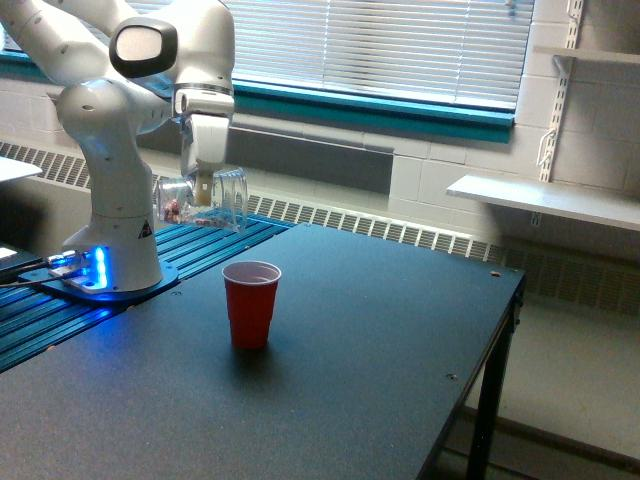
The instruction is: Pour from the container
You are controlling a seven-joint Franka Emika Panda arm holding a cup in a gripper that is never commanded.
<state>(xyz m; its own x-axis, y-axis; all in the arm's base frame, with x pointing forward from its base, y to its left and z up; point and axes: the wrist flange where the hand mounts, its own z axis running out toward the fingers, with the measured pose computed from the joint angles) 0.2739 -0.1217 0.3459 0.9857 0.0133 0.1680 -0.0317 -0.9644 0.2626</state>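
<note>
My gripper [203, 189] hangs down from the white arm and is shut on the clear plastic cup [202, 201]. The cup lies almost on its side, its mouth toward the exterior view's right, with a few pinkish-red pieces near its base end. Below it and to the right, an opaque red cup [250, 303] stands upright on the black table [330, 390]. Nothing falls between the two cups now.
The arm's white base [115, 245] with blue lights stands on a blue slatted surface [40, 315] at the left. The table's right edge [495, 350] drops to the floor. A white shelf [545, 200] and a window with blinds lie behind.
</note>
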